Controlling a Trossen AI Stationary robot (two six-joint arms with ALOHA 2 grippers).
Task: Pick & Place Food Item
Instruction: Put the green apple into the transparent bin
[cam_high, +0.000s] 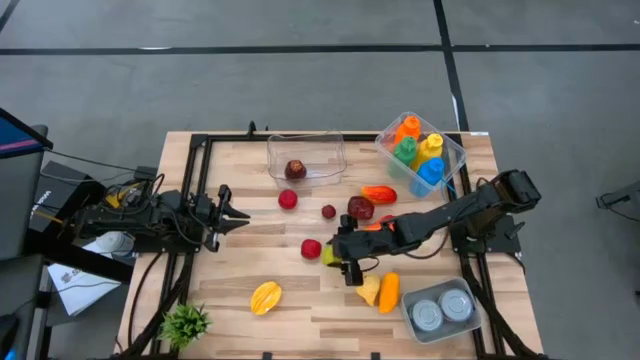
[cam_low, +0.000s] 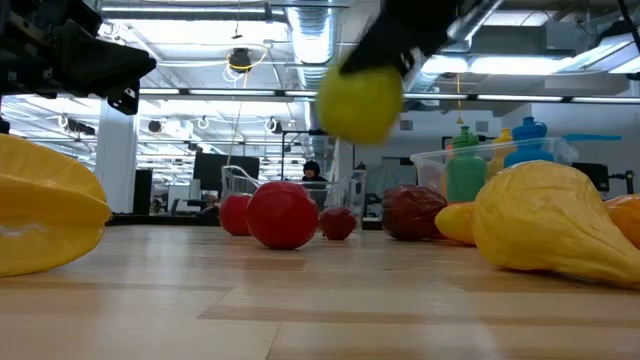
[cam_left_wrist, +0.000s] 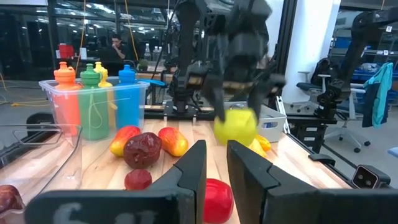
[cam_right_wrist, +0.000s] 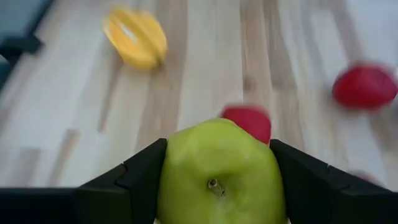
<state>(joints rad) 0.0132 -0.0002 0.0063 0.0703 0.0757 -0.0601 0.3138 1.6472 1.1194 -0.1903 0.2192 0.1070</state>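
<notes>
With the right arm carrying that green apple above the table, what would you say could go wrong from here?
1. The right gripper holds the green apple only by its rounded sides, well above the wood; a slip would likely send it rolling.
2. The red ball lies close beside the gripper; a low sweep might knock it.
3. The clear tray already holds a dark red fruit, so a drop there may land on it.

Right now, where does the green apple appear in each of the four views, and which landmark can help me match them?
High view: the green apple is right of centre, mostly hidden under the right gripper.
Low view: top centre, lifted clear of the table.
Left wrist view: centre right, beneath the dark right arm.
Right wrist view: bottom centre, between the two fingers.
Shared landmark: the red ball close to the apple, visible in all four.
</notes>
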